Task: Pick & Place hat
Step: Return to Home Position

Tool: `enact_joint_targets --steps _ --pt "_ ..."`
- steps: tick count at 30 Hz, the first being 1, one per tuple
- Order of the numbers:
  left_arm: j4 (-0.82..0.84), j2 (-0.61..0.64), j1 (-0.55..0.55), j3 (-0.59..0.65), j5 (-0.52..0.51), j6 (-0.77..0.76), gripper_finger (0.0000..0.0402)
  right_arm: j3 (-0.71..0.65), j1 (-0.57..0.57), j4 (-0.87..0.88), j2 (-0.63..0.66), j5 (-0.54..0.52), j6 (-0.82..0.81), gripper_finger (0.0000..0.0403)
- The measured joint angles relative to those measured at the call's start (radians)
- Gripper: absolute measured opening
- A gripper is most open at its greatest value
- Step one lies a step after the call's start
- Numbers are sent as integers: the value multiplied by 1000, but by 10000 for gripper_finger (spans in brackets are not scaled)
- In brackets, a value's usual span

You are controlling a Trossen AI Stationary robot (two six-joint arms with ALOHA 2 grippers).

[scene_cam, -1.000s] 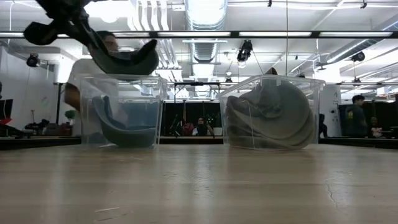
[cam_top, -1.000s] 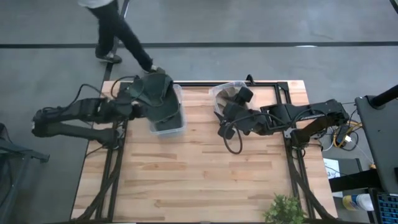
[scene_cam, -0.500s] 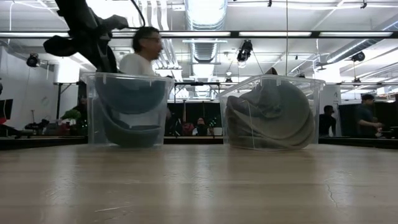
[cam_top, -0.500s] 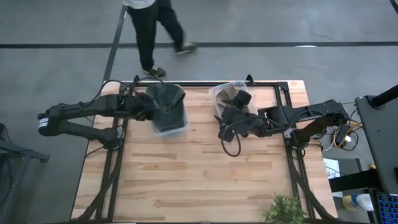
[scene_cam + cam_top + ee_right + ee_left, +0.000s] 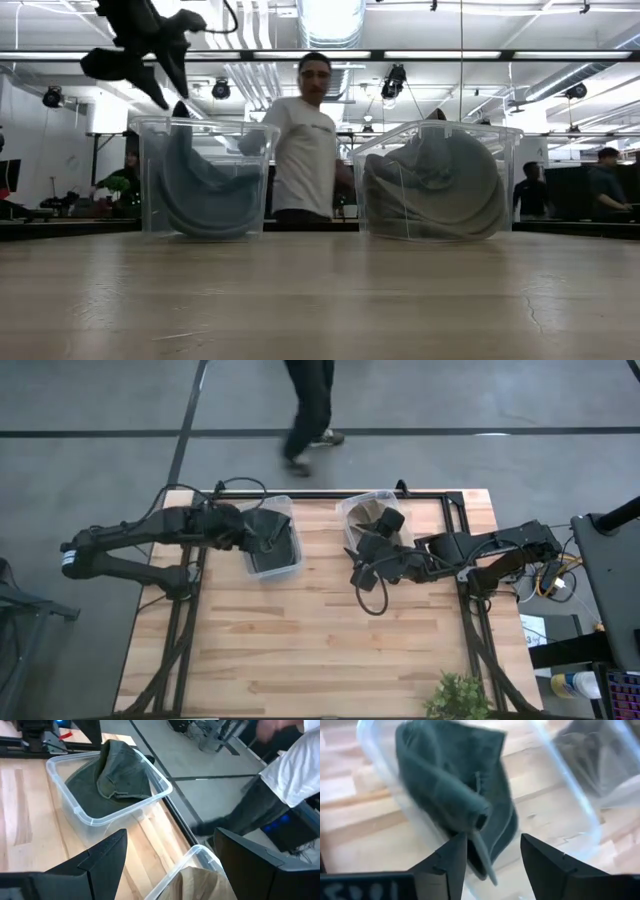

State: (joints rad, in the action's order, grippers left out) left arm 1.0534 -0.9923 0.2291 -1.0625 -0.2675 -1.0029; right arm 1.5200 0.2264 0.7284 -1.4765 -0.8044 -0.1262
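Black caps (image 5: pixel 455 795), apparently two, lie in the bin (image 5: pixel 200 122) beneath the left gripper (image 5: pixel 493 840), spread wide and empty; right gripper (image 5: pixel 170 834), also wide, hangs beside another bin (image 5: pixel 435 126).

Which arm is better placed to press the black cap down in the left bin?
Left: the left gripper, jaws open, hovers over the left bin and black cap; the right gripper waits by the right bin.

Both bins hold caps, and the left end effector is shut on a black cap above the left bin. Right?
Not quite: the left end effector is open and empty above the left bin, and the black cap lies inside it, as the left wrist view shows. Both bins do hold caps.
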Motion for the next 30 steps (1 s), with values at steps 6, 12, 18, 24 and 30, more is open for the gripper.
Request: enact_joint_targets --steps 6,12,18,24,30 --pt "-4 30 -8 -78 0 94 179 -6 0 1 0 -7 -38 262" --pt "43 77 -8 -114 5 165 179 -6 3 -1 2 70 -40 155" --pt "86 122 -8 -111 15 213 108 -7 1 -3 2 163 0 21" --pt "-74 155 -30 -110 20 354 10 -19 -5 -58 17 337 37 8" --pt "-267 216 -101 -85 81 537 2 -142 -4 -292 129 546 185 8"
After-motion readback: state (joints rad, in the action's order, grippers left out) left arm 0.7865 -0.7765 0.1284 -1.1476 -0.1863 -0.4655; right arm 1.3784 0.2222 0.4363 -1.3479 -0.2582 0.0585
